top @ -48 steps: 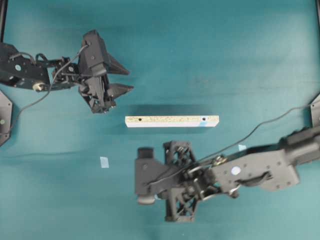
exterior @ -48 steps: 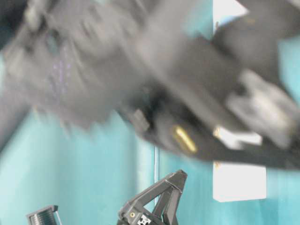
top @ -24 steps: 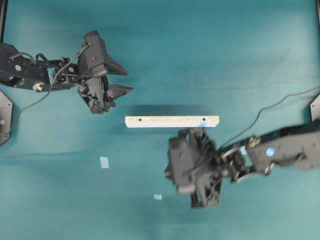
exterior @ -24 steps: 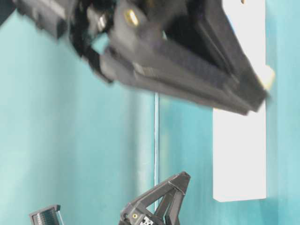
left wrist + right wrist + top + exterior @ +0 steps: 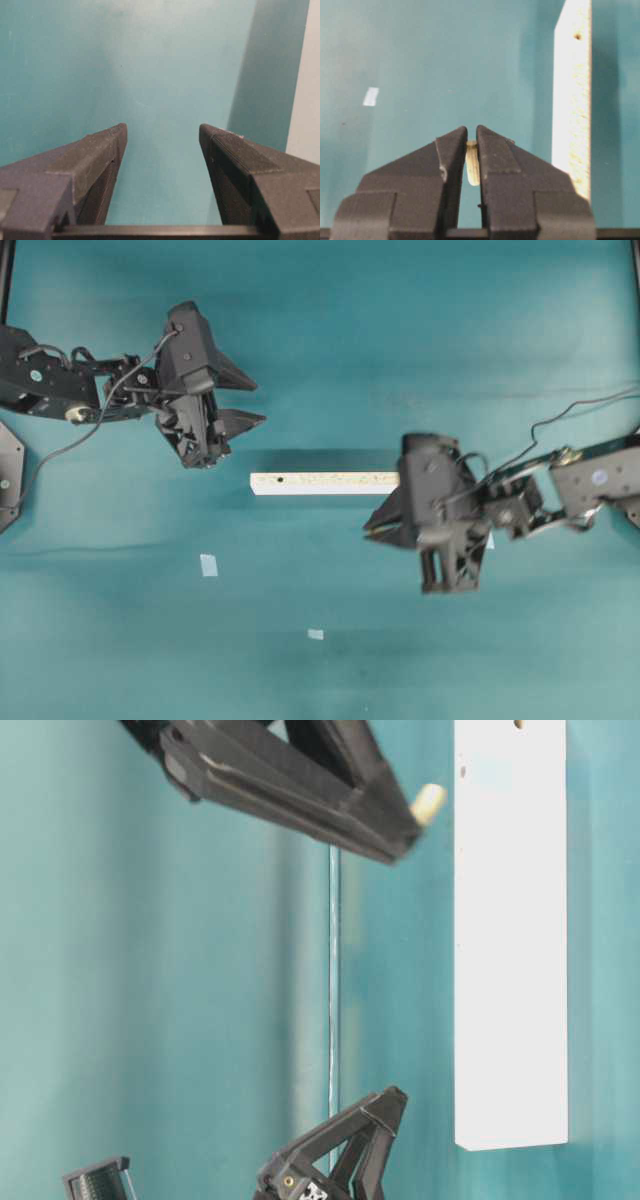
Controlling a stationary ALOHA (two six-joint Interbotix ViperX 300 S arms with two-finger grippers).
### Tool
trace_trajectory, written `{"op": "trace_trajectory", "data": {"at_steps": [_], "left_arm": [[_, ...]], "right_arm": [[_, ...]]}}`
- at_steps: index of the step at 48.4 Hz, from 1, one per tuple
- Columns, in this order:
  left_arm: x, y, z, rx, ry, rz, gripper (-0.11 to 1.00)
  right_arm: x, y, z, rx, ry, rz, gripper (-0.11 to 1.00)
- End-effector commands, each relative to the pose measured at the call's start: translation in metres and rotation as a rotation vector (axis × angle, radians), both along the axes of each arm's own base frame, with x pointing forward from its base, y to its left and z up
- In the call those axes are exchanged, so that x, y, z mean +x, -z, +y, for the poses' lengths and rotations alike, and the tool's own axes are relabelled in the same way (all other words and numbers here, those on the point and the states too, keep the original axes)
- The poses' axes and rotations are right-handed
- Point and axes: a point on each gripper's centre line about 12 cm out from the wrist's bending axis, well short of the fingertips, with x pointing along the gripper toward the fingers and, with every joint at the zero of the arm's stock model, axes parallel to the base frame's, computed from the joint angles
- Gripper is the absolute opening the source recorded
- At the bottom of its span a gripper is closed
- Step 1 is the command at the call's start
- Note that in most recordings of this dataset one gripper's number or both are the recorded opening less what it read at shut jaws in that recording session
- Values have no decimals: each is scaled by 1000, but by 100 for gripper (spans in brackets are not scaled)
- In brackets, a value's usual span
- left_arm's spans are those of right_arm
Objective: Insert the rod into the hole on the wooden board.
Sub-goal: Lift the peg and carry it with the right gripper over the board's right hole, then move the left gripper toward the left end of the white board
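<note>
Your right gripper (image 5: 471, 137) is pinching the rod (image 5: 472, 168) between its fingertips and is hanging above the desk (image 5: 400, 330), covering the right end of the wooden board (image 5: 320, 483) from overhead — so the blue-marked hole is hiding beneath it. The board is lying near the desk's middle. Your left gripper (image 5: 245, 400) is hovering spread wide and empty, toward the desk's left edge, near the board's left end.
</note>
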Motion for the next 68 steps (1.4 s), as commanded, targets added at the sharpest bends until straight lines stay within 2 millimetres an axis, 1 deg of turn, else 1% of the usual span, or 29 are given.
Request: {"op": "trace_trajectory", "data": {"at_steps": [1,9,21,33,37,45,56,68], "left_arm": [[5,-13,0,8,2,-44,74],[5,-13,0,8,2,-42,74],[5,-13,0,8,2,-44,74],[5,-13,0,11,4,-43,74],[5,-13,0,10,4,-42,74],[5,-13,0,12,5,-43,74],[5,-13,0,12,5,-43,74],[5,-13,0,14,7,-41,74]], "right_arm": [[-7,-13,-8,28,3,-86,9],[-20,-15,-20,56,15,-149,9],[-37,-2,-38,72,58,-154,9],[-48,5,-56,141,91,-274,9],[-52,11,-61,158,109,-294,9],[-56,20,-66,138,130,-321,9],[-57,22,-72,63,154,-406,9],[-62,37,-74,51,171,-428,9]]}}
